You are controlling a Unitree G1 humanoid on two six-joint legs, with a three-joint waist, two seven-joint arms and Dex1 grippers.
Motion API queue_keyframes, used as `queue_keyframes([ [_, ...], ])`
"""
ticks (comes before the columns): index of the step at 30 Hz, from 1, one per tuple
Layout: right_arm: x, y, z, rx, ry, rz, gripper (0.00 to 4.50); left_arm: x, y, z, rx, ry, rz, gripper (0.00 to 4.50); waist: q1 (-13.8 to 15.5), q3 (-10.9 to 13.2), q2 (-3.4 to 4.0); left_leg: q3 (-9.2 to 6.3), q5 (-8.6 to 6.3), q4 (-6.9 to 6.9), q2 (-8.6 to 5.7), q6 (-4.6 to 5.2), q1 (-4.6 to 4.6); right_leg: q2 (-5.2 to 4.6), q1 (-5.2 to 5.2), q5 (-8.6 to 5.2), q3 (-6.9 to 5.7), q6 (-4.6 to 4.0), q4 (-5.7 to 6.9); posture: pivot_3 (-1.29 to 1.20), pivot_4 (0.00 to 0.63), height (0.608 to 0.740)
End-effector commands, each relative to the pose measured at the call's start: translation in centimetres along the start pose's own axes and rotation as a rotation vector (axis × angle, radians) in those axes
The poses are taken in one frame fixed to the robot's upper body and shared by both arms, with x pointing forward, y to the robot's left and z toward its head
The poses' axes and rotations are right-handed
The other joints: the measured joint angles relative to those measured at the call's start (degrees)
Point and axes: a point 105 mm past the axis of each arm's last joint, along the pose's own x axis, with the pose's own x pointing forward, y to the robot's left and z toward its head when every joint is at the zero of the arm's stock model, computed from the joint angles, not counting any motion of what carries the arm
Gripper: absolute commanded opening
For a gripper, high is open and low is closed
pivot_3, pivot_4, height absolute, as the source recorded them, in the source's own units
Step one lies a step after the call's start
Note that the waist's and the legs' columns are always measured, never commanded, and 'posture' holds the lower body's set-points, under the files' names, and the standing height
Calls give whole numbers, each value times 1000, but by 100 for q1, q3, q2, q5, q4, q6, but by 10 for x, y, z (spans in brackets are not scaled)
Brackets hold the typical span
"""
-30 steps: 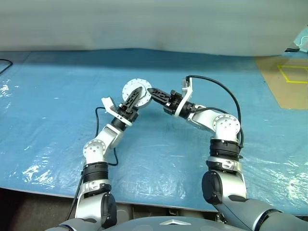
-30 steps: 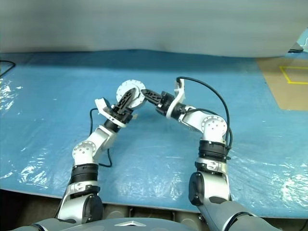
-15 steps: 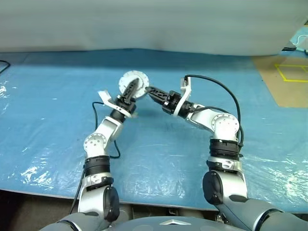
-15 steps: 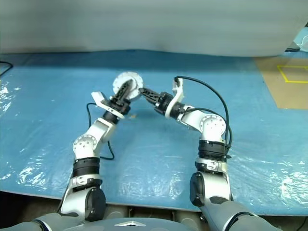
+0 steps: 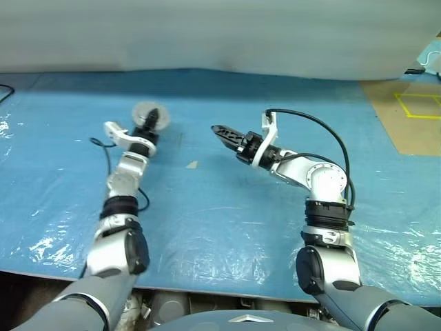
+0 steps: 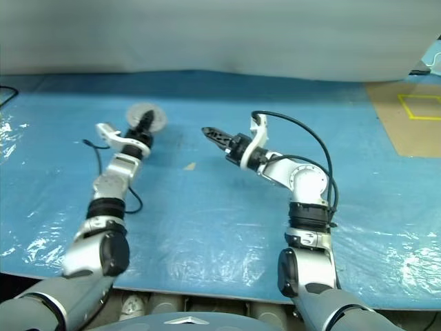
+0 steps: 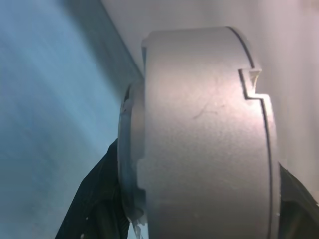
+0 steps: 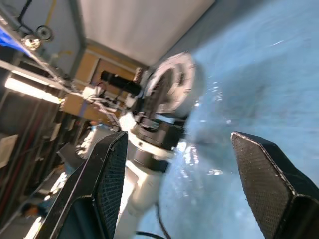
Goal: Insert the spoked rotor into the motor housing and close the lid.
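Observation:
My left gripper (image 5: 147,121) is shut on the motor housing (image 7: 199,139), a round squat silver body, and holds it above the blue sheet at the far left. Black fingers (image 7: 94,199) press on both of its flat sides. A notched seam runs round the body near one end; whether that part is the lid I cannot tell. The spoked rotor is out of view. My right gripper (image 5: 220,131) hangs in the middle, pointing left toward the housing (image 8: 172,87) and well apart from it. It is open, its fingers (image 8: 104,184) spread wide with nothing between them.
A blue plastic sheet (image 5: 227,207) covers the table, and a small tan scrap (image 5: 192,164) lies on it between the arms. A grey wall rises behind. Brown floor with yellow tape (image 5: 413,107) lies at the far right. A black cable (image 5: 7,93) shows at the left edge.
The right gripper opened and let go of the housing, staying roughly in place. The left arm swung well to the left and stretched out, carrying the housing away.

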Motion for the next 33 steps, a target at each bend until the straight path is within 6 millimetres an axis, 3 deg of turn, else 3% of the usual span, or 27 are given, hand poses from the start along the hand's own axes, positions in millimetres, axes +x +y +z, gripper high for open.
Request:
queue_keyframes([
  [1, -3, 13, 7, -60, -40, 31, 3415, 10, -11, 1, 64, 20, -48, 2418, 68, 0, 0, 0, 0, 0, 1, 0, -2, 0, 0, 0, -3, 0, -1, 0, 150, 740],
  [9, -2, 6, 0, -85, -23, -13, 3415, 16, -4, -23, 80, 129, 10, 2418, 154, 17, -28, -23, 0, 12, 1, 0, -23, -12, 0, 0, -30, -1, 6, 0, 150, 740],
  [12, -1, 1, -1, -90, -20, -40, 3415, 13, 8, -26, 111, 141, 71, 2418, 150, 17, -28, -26, 0, 14, 1, 0, -20, -12, 0, 0, -31, -1, 12, 0, 150, 740],
  [17, 0, -1, -5, -99, -13, -49, 3442, 5, 27, -15, 192, 147, 167, 4049, 84, 17, -28, -27, 0, 12, 0, -1, -13, -11, 2, -1, -30, -2, 16, 0, 150, 740],
  [18, 0, -2, -6, -97, -13, -55, 3442, 3, 31, -11, 219, 152, 178, 4378, 71, 17, -28, -27, 0, 12, 0, -1, -10, -11, 3, -1, -29, -2, 18, 0, 150, 740],
  [22, 3, -6, -10, -89, -12, -68, 3442, -7, 48, 19, 306, 111, 276, 4378, 34, 17, -27, -27, 0, 12, 1, -2, 8, -9, 9, 0, -22, -3, 24, 0, 150, 740],
  [28, 6, -5, -12, -94, -9, -58, 3442, -25, 65, 84, 463, -43, 439, 4378, 73, 17, -27, -27, -1, 11, 0, -2, 2, -12, 9, 0, -25, -3, 18, 0, 150, 740],
  [31, 7, -6, -14, -88, -10, -59, 3442, -31, 63, 103, 557, -47, 434, 4378, 91, 17, -28, -30, 0, 11, 0, -2, -6, -13, 8, -1, -32, -3, 13, 0, 150, 740],
  [33, 7, -6, -15, -86, -8, -57, 3442, -26, 46, 115, 578, -72, 349, 4378, 115, 17, -28, -31, 0, 10, 0, -2, -8, -14, 8, -1, -34, -3, 12, 0, 150, 740],
])
